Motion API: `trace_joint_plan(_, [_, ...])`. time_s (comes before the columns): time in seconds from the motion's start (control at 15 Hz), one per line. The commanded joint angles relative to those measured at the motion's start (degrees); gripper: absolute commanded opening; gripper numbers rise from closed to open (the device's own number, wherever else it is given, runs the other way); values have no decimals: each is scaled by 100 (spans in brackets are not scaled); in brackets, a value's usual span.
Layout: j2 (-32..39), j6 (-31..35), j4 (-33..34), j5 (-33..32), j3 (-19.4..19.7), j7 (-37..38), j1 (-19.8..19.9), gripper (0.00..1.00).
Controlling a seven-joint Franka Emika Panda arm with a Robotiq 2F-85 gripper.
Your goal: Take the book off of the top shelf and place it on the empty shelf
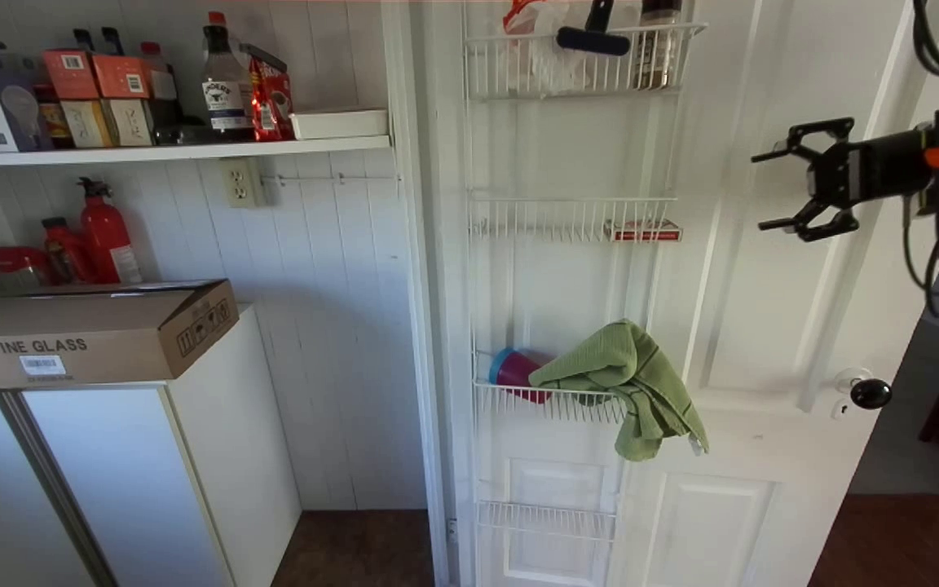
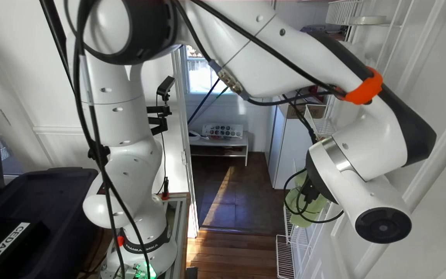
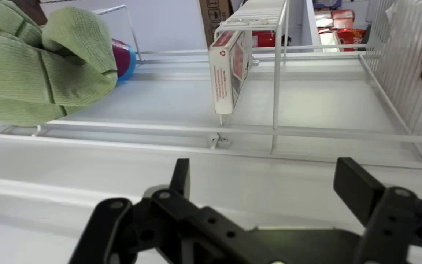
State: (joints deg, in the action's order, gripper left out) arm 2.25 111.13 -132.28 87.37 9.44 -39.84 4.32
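Note:
The book (image 1: 646,235), a small flat red-and-white item that could be a thin box, lies at the right end of the second-from-top wire tier (image 1: 535,218). In the wrist view the book (image 3: 222,80) shows its white printed edge, resting against that tier's wires (image 3: 255,18). The top shelf (image 1: 486,72) holds a white plastic bag, a black handled object and a dark bottle. My gripper (image 1: 771,191) is open and empty, in front of the door right of the rack. Its fingers (image 3: 266,179) are wide apart, not touching the book or rack. The wrist hides it in an exterior view.
A green cloth (image 1: 620,367) and a purple cup (image 1: 516,371) sit on a lower tier. The door knob (image 1: 870,394) sticks out below the gripper. A wall shelf (image 1: 339,145) with bottles and boxes is at left. The orange-banded arm (image 2: 364,91) reaches close to the door.

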Motion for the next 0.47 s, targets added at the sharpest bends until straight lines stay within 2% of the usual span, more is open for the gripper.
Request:
trace_joint_plan(0.0, [-803,509,-351,-905,-74,792,118,100])
trace_joint_plan(0.27, [-1303,583,-544,-1646,-68,1410,257,100])
trace_joint_plan(0.33, [-881,454,-260,-1317,-69,1071,214,100])
trace_joint_plan(0.4, [-983,455,-306,-1428,-63,1167,239,100])
